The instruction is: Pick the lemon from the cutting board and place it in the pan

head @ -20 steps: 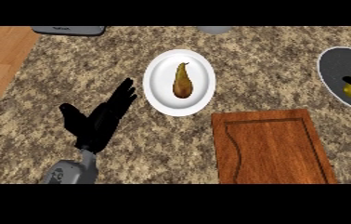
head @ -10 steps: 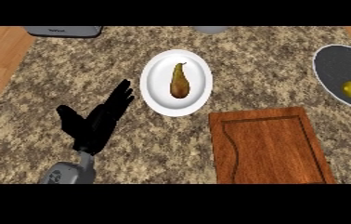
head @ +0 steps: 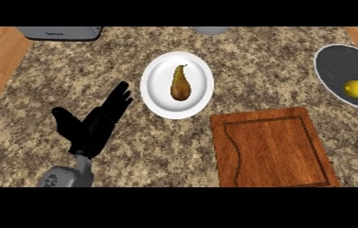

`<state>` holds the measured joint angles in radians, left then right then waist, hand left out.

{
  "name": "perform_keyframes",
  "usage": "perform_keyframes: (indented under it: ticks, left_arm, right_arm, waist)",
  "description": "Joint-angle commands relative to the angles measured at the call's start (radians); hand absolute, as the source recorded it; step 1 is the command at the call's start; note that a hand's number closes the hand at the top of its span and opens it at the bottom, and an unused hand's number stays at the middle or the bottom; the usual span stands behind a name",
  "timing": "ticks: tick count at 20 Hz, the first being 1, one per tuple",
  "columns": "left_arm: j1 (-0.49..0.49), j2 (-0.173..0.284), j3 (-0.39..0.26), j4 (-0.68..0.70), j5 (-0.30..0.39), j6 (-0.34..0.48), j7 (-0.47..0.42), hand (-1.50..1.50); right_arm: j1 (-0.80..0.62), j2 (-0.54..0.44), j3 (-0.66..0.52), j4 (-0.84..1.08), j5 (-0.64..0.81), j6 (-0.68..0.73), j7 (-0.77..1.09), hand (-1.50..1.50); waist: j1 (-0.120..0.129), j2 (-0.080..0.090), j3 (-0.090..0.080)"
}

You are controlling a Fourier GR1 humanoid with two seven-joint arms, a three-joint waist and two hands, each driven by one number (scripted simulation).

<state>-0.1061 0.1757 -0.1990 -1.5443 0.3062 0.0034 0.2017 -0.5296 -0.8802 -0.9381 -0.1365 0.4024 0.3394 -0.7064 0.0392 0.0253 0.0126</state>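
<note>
The yellow lemon (head: 351,88) lies inside the dark pan (head: 331,66) at the right edge, partly cut off by the frame. The wooden cutting board (head: 272,146) at lower right has nothing on it. My left hand (head: 93,123) rests open at lower left on the counter, fingers straight and pointing up and to the right, far from the board and the pan. My right hand does not show.
A white plate (head: 155,87) with a brown pear (head: 180,83) stands in the middle, just right of my left hand's fingertips. A grey appliance (head: 59,32) sits at the top left, a grey object (head: 210,30) at top centre. Wooden edge at far left.
The view has shifted slightly, so everything sits a little further left in the picture; more of the pan and lemon shows. My left hand keeps its open pose.
</note>
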Motion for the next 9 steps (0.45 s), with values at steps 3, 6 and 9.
perform_keyframes:
  ticks: [3,6,9]
  left_arm:
    - [-0.015,-0.016,0.001,0.022,-0.01,0.008,-0.011,0.0]
    - [-0.001,-0.037,-0.015,0.032,-0.023,0.014,-0.028,0.0]
    - [0.003,-0.023,-0.02,-0.005,-0.021,0.005,-0.004,0.0]
  right_arm:
    - [0.056,-0.029,0.0,-0.003,-0.007,0.106,-0.038,-1.5]
    - [0.086,-0.026,0.008,-0.017,-0.005,0.116,-0.07,-1.5]
    - [0.068,0.001,0.023,-0.027,0.002,0.092,-0.06,-1.5]
  waist:
    - [-0.003,-0.001,0.0]
    - [-0.005,-0.003,-0.001]
    - [0.007,-0.007,-0.001]
